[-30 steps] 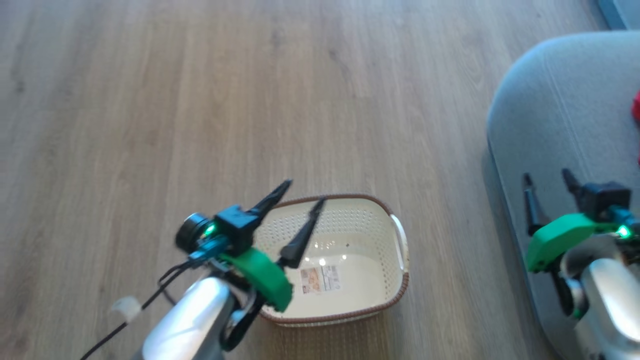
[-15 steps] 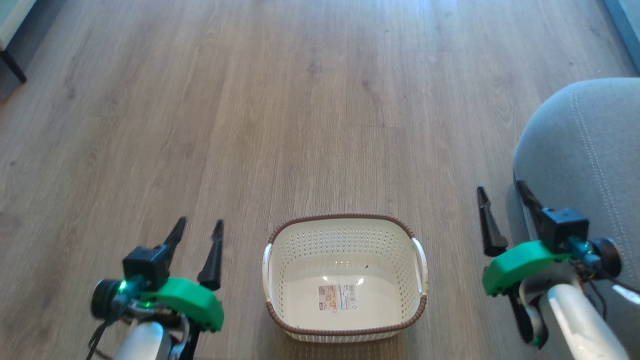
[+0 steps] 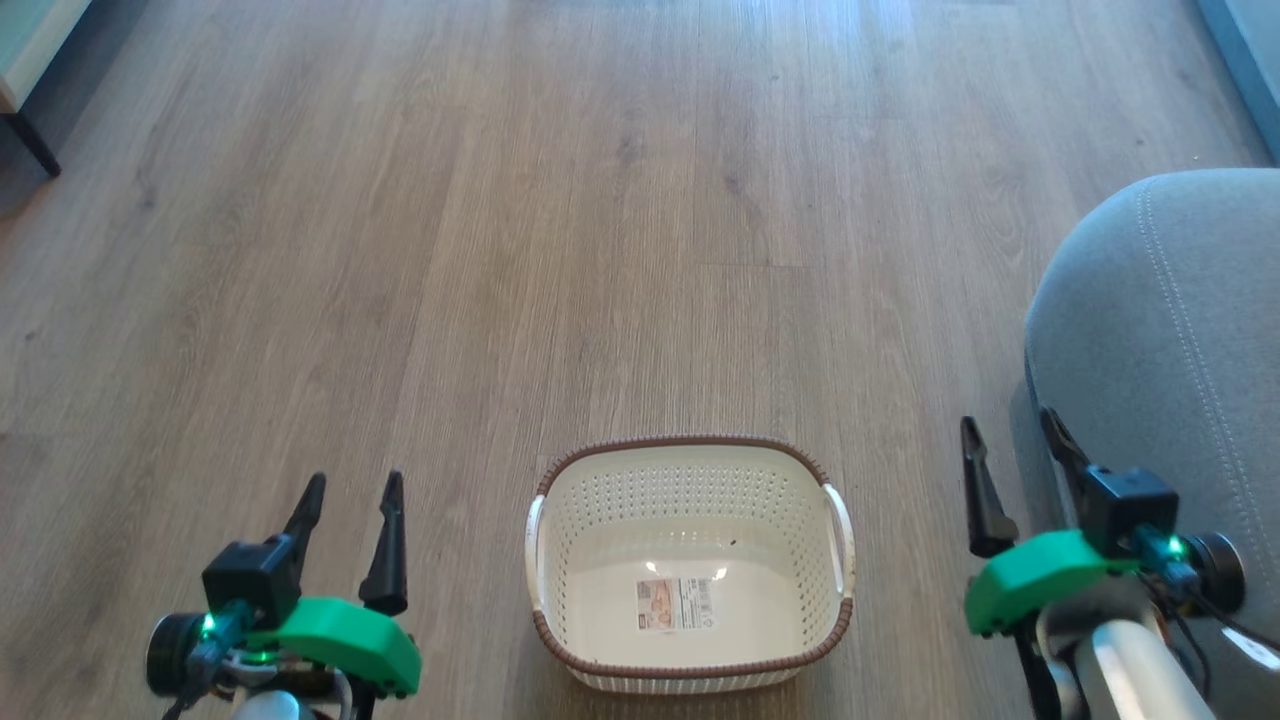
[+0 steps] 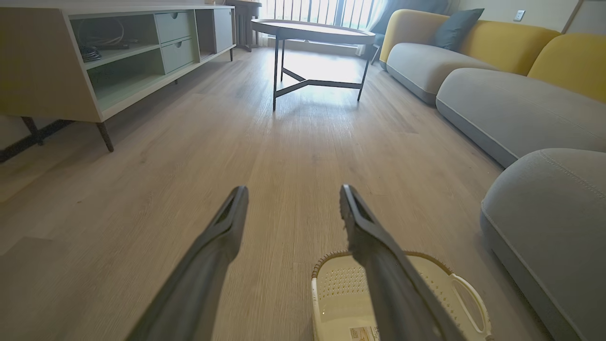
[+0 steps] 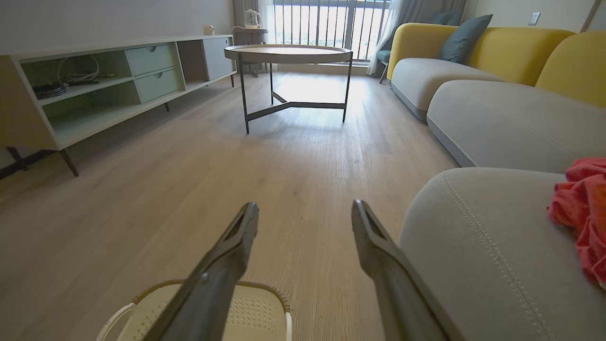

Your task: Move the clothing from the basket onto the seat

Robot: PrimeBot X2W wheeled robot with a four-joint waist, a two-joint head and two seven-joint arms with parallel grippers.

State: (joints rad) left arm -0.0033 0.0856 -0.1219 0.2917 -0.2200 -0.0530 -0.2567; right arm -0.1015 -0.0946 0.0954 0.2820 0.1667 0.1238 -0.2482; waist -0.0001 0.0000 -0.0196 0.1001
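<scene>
The cream basket (image 3: 690,470) with its brown rim stands on the wood floor between my arms, holding nothing but the paper label (image 3: 677,604) on its floor. My left gripper (image 3: 350,487) is open to the basket's left, and my right gripper (image 3: 1008,428) is open to its right, beside the grey seat (image 3: 1170,330). In the right wrist view the red clothing (image 5: 583,208) lies on the seat (image 5: 478,246) at the right edge, and the basket (image 5: 255,308) shows below my open fingers. The left wrist view shows the basket (image 4: 341,293) partly behind one finger.
A round table (image 5: 288,53) on dark metal legs stands farther ahead. A low pale cabinet (image 5: 94,80) runs along the left wall. A yellow and grey sofa (image 5: 473,71) runs along the right. Wood floor (image 3: 600,250) stretches ahead of the basket.
The head camera has shifted only slightly, keeping the basket near the centre. My left gripper has drawn back from over the basket to its left side. The right arm hangs beside the seat.
</scene>
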